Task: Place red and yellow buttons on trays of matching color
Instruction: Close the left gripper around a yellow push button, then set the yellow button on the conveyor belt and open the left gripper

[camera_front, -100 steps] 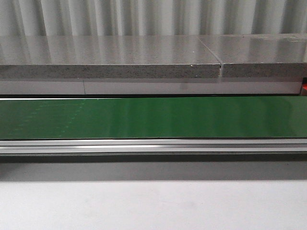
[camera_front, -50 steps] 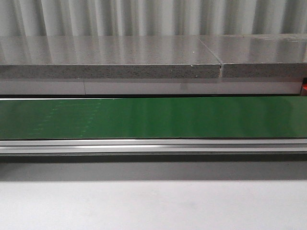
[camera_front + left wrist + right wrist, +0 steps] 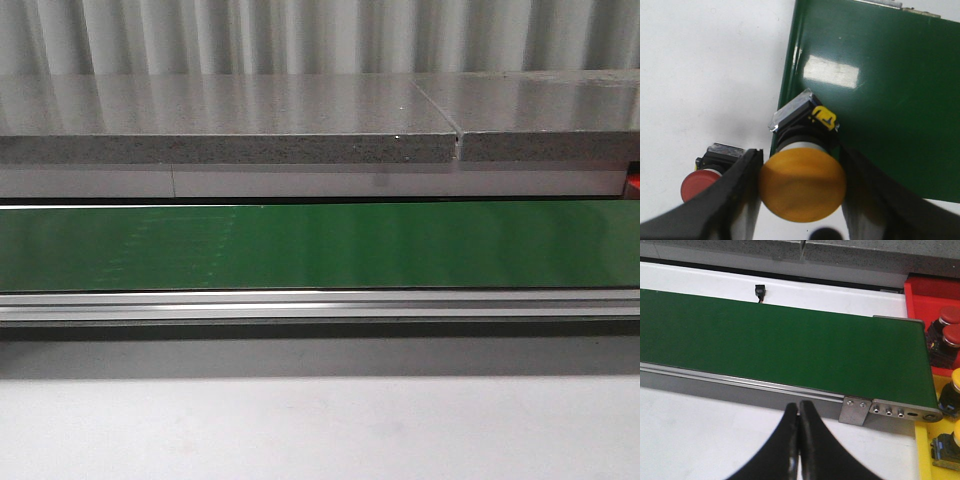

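- While the front view shows only the green conveyor belt running across, with its aluminium rail along the near edge and the white counter in front, neither arm appears in it.
- In the left wrist view, the left hand pinches a yellow push button by its mushroom cap, one dark finger pressed to each side of the cap.
- The button's black body with a yellow tab sits over the edge of the belt.
- A red push button lies on the white counter, just beside the outer face of one finger.
- In the right wrist view, the right hand has its fingers pressed together with nothing between them, above the counter near the belt's end.
- Past that end, a red tray holds red buttons, and a yellow tray beside it holds yellow buttons.
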### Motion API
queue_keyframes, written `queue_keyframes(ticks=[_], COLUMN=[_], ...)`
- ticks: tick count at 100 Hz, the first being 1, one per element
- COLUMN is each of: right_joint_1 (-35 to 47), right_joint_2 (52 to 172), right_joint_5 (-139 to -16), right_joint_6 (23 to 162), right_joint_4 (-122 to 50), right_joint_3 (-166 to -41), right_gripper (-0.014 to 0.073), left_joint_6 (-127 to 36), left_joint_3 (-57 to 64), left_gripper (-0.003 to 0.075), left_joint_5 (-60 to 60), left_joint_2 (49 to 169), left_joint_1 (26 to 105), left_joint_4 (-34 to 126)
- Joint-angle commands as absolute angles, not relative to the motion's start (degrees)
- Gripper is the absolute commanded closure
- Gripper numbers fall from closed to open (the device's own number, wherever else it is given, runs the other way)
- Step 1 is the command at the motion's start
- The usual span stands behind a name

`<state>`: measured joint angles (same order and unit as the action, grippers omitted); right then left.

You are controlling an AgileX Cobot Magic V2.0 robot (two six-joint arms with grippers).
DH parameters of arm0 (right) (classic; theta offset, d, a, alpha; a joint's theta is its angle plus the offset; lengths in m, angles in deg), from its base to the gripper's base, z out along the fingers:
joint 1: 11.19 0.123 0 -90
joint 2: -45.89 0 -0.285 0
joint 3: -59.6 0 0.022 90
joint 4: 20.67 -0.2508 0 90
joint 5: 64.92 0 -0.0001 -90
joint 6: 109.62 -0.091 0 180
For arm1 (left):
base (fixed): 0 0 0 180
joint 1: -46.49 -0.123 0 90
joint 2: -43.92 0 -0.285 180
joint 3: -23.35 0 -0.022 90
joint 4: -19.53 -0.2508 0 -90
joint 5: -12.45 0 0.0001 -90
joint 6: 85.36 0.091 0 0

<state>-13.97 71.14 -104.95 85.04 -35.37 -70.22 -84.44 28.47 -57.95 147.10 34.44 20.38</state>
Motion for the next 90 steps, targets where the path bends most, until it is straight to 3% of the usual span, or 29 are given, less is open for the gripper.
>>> queue_keyframes(ticks=[1, 30, 55, 90], right_joint_1=[-13.89, -13.89, -13.89, -13.89], right_joint_2=[71.62, 71.62, 71.62, 71.62], right_joint_5=[-101.21, -101.21, -101.21, -101.21], right_joint_6=[85.3, 85.3, 85.3, 85.3], right_joint_4=[-35.96, -35.96, -35.96, -35.96], right_joint_3=[-71.77, -71.77, -71.77, -71.77], right_gripper=[0.066, 0.066, 0.066, 0.066], left_joint_6=[-84.18, -82.55, -80.63, -76.07], left_joint_3=[30.04, 30.04, 30.04, 30.07], left_gripper=[0.0461, 0.0446, 0.0234, 0.0233], left_joint_5=[-57.15, -57.71, -55.34, -48.87], left_joint_2=[145.46, 148.04, 147.92, 143.12], left_joint_1=[34.77, 34.77, 34.77, 34.77], left_joint_4=[20.96, 22.5, 26.19, 35.45])
